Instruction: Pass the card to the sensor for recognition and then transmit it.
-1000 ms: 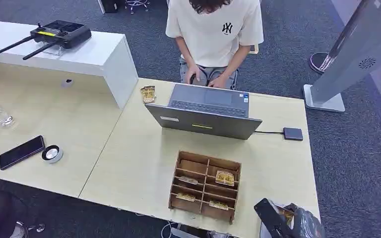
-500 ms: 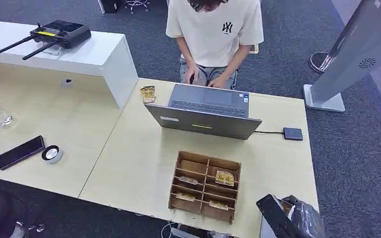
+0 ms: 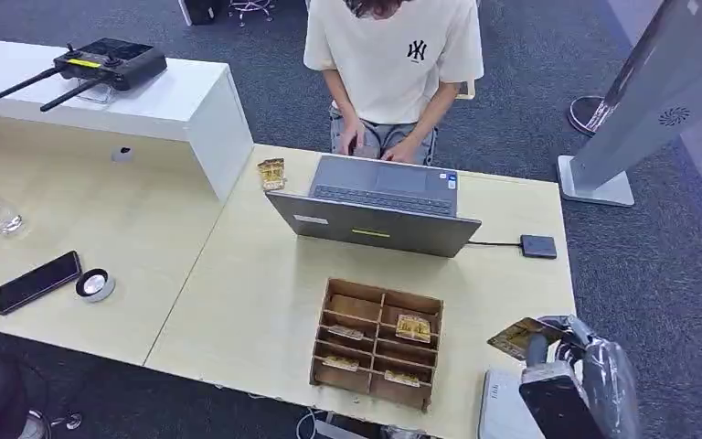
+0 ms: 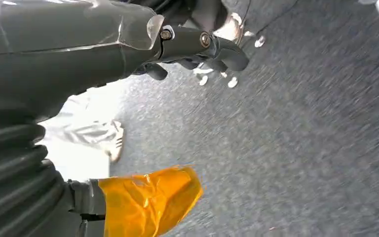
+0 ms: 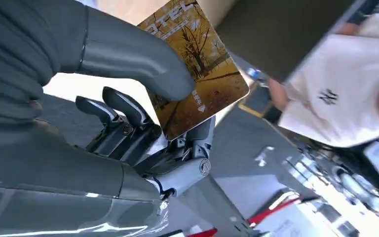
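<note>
Card (image 5: pixel 195 69), gold with a tree and "OTEL" lettering, pinched by right hand (image 5: pixel 143 118).

the thumb of the right robot hand (image 5: pixel 128 118) covers part of the card (image 5: pixel 197 64), so its print is mostly unreadable. the person (image 3: pixel 391 64) is cut off at the head by the frame edge, and the left wrist view is motion-blurred carpet. cards in the wooden organizer (image 3: pixel 377 343) are too small to read.

The right hand (image 3: pixel 558 343) is raised, thumb and fingers (image 5: pixel 128 106) pinching the card (image 5: pixel 197 64). The left hand (image 4: pixel 197 47) hangs with fingers curled, holding nothing.
</note>
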### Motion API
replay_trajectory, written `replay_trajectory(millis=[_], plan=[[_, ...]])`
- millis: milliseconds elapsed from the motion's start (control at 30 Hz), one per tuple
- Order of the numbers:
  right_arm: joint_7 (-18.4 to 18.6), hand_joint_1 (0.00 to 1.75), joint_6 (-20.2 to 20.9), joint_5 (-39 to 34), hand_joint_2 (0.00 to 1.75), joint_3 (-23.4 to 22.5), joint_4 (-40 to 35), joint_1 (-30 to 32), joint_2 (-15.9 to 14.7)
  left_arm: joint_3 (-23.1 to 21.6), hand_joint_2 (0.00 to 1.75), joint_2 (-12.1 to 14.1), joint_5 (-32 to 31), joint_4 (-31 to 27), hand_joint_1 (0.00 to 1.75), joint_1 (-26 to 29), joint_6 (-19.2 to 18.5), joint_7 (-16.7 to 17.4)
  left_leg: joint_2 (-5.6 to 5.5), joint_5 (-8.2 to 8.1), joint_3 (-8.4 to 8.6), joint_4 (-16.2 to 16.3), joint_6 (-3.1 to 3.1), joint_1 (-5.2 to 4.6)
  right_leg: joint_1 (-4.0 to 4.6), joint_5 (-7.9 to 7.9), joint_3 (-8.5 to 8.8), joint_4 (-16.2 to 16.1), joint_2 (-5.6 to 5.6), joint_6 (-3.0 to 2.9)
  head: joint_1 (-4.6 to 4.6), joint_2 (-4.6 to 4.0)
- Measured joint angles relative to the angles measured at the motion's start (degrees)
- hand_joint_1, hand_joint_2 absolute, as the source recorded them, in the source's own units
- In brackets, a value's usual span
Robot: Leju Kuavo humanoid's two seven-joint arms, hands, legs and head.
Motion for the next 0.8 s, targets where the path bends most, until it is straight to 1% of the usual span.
replay_trajectory(millis=[167, 333, 533, 700, 800], plan=[[-3.80, 1.75, 0.07, -2.84, 1.75, 0.07, -2.80, -0.15, 0.00, 1.92, 1.75, 0.02, -1.07, 2.21, 0.00, -0.70, -0.15, -1.33, -0.01, -0.01, -0.03, 0.00, 0.00, -0.01, 0.00, -0.01, -0.01, 0.00, -0.01, 0.00, 0.00, 0.00], [-5.55, 1.75, 1.34, -3.85, 1.75, 0.44, -3.25, -1.09, 0.07, 2.29, 1.75, 0.15, -1.09, 3.65, 0.00, -1.16, 0.11, -1.70, 0.00, -0.01, -0.03, 0.00, 0.01, -0.01, -0.01, 0.00, -0.01, 0.00, -0.01, 0.00, 0.00, 0.00], [-7.95, 1.75, 3.48, -4.79, 1.75, 1.99, -3.23, -4.36, 0.98, 2.36, 1.75, 0.83, -1.09, 6.64, 0.00, -2.74, 1.16, -2.38, 0.00, 0.01, -0.01, 0.00, 0.00, 0.00, 0.00, 0.02, 0.01, 0.00, -0.01, -0.01, 0.00, 0.00], [-8.35, 1.75, 5.20, -5.51, 1.75, 4.09, -3.21, -9.19, 2.43, 2.18, 1.75, 1.51, -1.09, 9.03, 0.00, -4.61, 1.97, -2.45, 0.00, 0.03, -0.01, 0.00, -0.03, 0.01, 0.00, 0.04, 0.01, 0.02, -0.01, -0.04, 0.00, 0.00], [-7.16, 1.75, 6.52, -5.66, 1.75, 5.58, -2.86, -12.61, 3.50, 1.79, 1.75, 1.90, -1.11, 10.12, 0.00, -5.52, 2.10, -2.45, -0.01, 0.05, -0.02, 0.00, -0.01, 0.01, 0.01, 0.04, 0.01, 0.03, -0.01, -0.04, 0.00, 0.00]])
